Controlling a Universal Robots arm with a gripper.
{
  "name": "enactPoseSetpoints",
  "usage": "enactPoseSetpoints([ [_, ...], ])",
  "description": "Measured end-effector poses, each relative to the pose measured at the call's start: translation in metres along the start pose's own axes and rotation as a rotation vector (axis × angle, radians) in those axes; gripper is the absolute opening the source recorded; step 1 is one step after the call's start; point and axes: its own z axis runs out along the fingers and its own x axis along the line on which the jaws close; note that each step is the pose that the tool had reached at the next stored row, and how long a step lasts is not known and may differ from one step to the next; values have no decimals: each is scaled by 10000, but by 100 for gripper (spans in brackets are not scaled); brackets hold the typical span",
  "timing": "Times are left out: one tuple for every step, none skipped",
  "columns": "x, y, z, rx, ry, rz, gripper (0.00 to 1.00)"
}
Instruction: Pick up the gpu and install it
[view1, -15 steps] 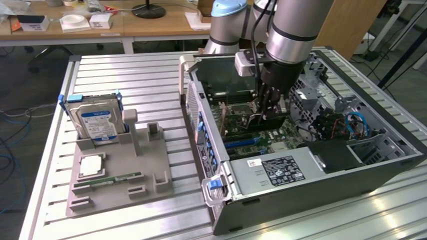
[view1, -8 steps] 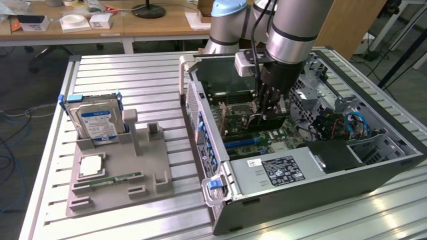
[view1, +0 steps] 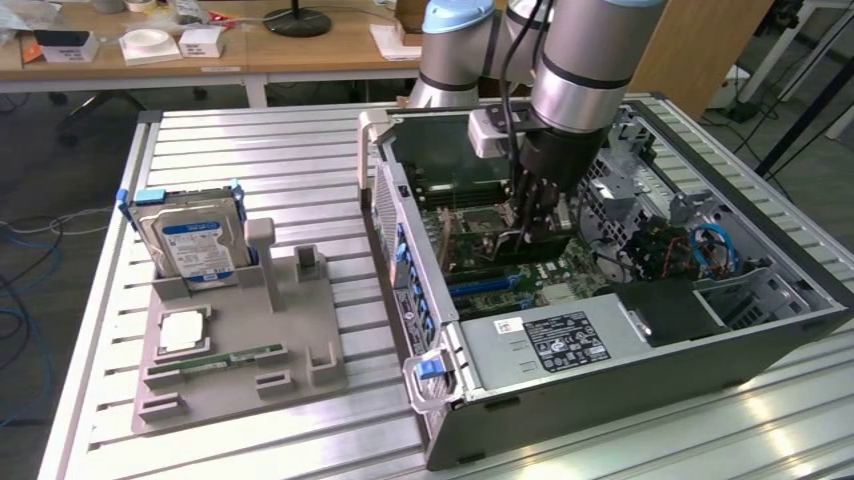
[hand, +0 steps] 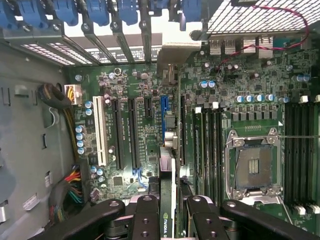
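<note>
A ribbed aluminium tabletop carries 1 open computer case lying on its side, and 1 grey fixture tray at the exterior view's left. Over the case, 1 robot arm reaches straight down into the interior, its gripper low above the green motherboard.

In the wrist view, the gripper has its 2 black fingers closed partway on the gpu, which is seen edge-on as a thin card standing upright between them. The card's silver end bracket reaches the case's rear wall, and its lower edge is still a little above the motherboard near 1 blue expansion slot. The card is not yet seated.

On the board, 1 white slot and 2 long black slots run parallel to the card, with 1 bare processor socket on the card's other side. 1 silver power supply with a dark label sits at the case's near end.

On the fixture tray, 1 hard drive with a blue label stands upright in a blue-edged holder, 1 square processor lies flat, and 1 narrow green RAM stick lies in its groove.
</note>
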Motion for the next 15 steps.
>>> enactPoseSetpoints([
  [1, 2, 17, 8, -1, 1, 26],
  [1, 2, 32, 13, -1, 0, 26],
  [2, 2, 48, 14, -1, -1, 26],
  [2, 3, 63, 15, -1, -3, 26],
  [3, 6, 79, 15, -1, -5, 26],
  [4, 10, 93, 15, -1, -15, 26],
  [5, 12, 105, 13, -2, -41, 26],
  [5, 14, 115, 13, -2, -66, 26],
  [5, 17, 122, 12, -4, -102, 26],
  [6, 21, 129, 11, -6, -144, 26],
  [7, 26, 136, 10, -7, -189, 26],
  [7, 31, 144, 9, -8, -244, 26],
  [8, 35, 153, 8, -10, -301, 26],
  [9, 45, 161, 7, -11, -337, 26],
  [10, 57, 170, 8, -12, -360, 26],
])
